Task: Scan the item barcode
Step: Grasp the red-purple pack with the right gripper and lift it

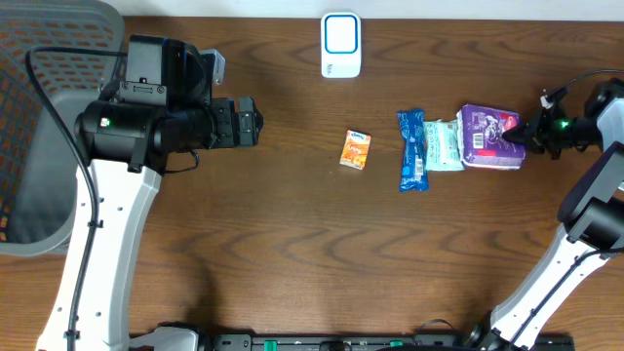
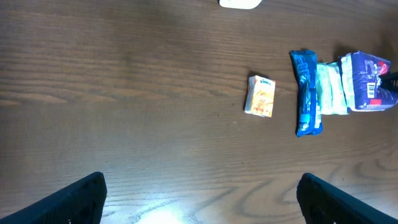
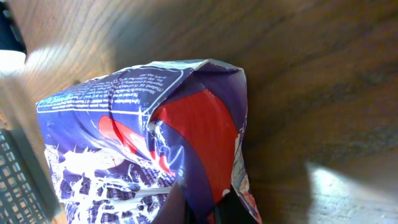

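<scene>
Here, crinkled purple packet [image 3: 124, 99], red patch, white print

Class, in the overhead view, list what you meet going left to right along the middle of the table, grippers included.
left gripper → orange packet → blue packet → pale green packet → purple packet → right gripper

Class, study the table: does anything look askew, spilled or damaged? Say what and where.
Nothing is spilled or broken. The purple packet is creased at the end that the right gripper pinches, and it lies against the pale green packet.
</scene>
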{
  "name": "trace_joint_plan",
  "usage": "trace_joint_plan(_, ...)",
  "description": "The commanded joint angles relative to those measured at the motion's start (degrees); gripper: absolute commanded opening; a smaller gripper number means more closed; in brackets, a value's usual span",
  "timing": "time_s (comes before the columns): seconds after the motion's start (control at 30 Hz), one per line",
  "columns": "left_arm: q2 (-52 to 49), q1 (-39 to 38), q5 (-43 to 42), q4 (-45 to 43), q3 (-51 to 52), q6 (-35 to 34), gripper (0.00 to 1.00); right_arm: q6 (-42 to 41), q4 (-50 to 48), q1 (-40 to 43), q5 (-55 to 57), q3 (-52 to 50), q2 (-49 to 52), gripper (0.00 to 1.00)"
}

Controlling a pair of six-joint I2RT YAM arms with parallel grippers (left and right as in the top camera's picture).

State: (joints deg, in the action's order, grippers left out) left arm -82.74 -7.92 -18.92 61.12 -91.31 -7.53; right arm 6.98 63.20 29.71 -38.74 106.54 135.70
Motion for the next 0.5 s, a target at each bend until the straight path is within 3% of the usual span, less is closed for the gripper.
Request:
trace_joint_plan(0.0,-0.1,0.2,0.5,0.1,0.1,-0.1,0.98,-0.6,0.7,-1.7,0.7,-0.5,-5.7,0.01)
trace_joint_plan(0.27,-0.1,0.1,0.5,0.1,0.1,-0.1,0.98,-3.7,0.3,-9.2,0.7,-0.5,-22.1,0.01)
trace_joint_plan(0.47,-0.1,0.2,0.5,0.1,0.1,-0.1,0.98,-11.8,-1.6,-18.0,0.7,-0.5,-24.8,0.01)
